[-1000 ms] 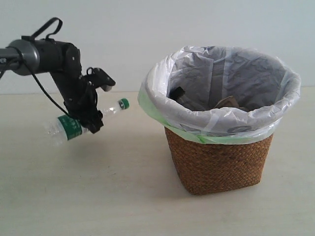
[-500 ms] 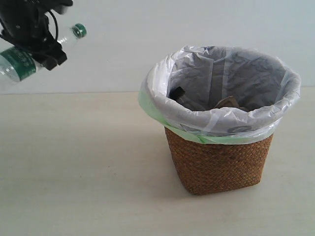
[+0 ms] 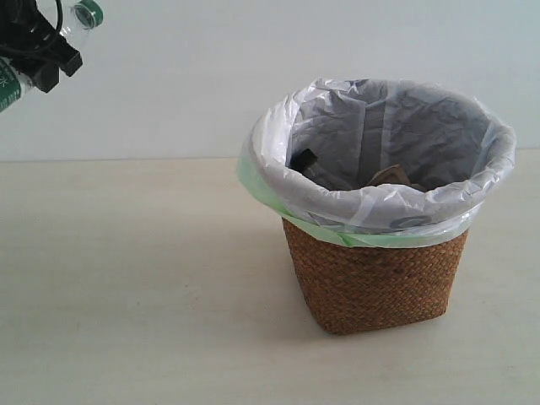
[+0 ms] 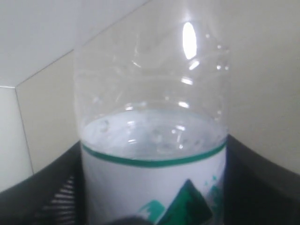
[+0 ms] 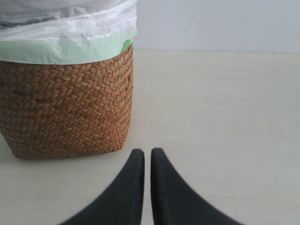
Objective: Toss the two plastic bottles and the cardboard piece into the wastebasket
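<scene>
The left gripper clamps the green-capped bottle around its label, high and well apart from the wastebasket. The right gripper (empty) sits near the wastebasket's wall, jaws seemingly closed.

The tabletop is a pale beige, smooth surface and it fills the lower part of the exterior view. Behind it stands a plain whitish wall, and the two meet in a straight line.
</scene>
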Available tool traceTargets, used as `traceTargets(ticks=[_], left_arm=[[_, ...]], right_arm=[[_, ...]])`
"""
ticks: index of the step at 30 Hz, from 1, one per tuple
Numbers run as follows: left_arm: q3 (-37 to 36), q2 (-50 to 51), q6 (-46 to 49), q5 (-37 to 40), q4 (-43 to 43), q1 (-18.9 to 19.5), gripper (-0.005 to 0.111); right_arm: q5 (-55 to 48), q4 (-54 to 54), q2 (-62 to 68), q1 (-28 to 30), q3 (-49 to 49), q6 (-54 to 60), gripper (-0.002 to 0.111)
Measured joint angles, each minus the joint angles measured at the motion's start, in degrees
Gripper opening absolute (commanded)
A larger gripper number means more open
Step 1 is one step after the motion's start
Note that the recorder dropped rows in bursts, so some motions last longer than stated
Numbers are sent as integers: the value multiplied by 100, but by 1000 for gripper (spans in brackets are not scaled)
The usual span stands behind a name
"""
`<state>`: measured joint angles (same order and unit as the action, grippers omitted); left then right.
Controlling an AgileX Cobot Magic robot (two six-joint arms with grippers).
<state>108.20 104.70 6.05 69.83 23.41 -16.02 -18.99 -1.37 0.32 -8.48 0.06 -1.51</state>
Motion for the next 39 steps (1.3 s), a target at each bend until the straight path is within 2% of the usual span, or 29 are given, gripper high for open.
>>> traceTargets(ticks=[4,6,8,10,13,15,16,20,22,25,29,31,36,38,39], left_arm=[[0,0,-57,2,-331,0,4],[0,0,166,2,-941,-14,4],[12,0,587,25,-1965,-116,7],[145,24,1068,25,-3513,-357,25],[531,37,1918,-166,-5499,-802,77],[856,37,2224,-591,-6037,-1184,101],[989,21,2251,-880,-5984,-1361,107],[1266,-28,1567,-1512,-4502,-1741,109],[1269,0,1177,-1449,-3765,-1767,109],[1269,98,771,-1220,-3109,-1732,109],[1269,179,668,-780,-2797,-1710,109],[1269,189,934,-516,-2773,-1710,109],[1269,189,1354,-113,-3112,-1710,109],[1269,189,1395,-31,-3300,-1710,105],[1269,189,1416,-18,-3413,-1697,98]], right_arm=[[0,0,0,0,0,0,2],[0,0,0,0,0,0,2],[0,0,0,0,0,0,2],[0,0,0,0,0,0,2],[0,0,0,0,0,0,2],[0,0,0,0,0,0,2],[0,0,0,0,0,0,2],[0,0,0,0,0,0,2],[0,0,0,0,0,0,2],[0,0,0,0,0,0,2],[0,0,0,0,0,0,2],[0,0,0,0,0,0,2],[0,0,0,0,0,0,2],[0,0,0,0,0,0,2],[0,0,0,0,0,0,2]])
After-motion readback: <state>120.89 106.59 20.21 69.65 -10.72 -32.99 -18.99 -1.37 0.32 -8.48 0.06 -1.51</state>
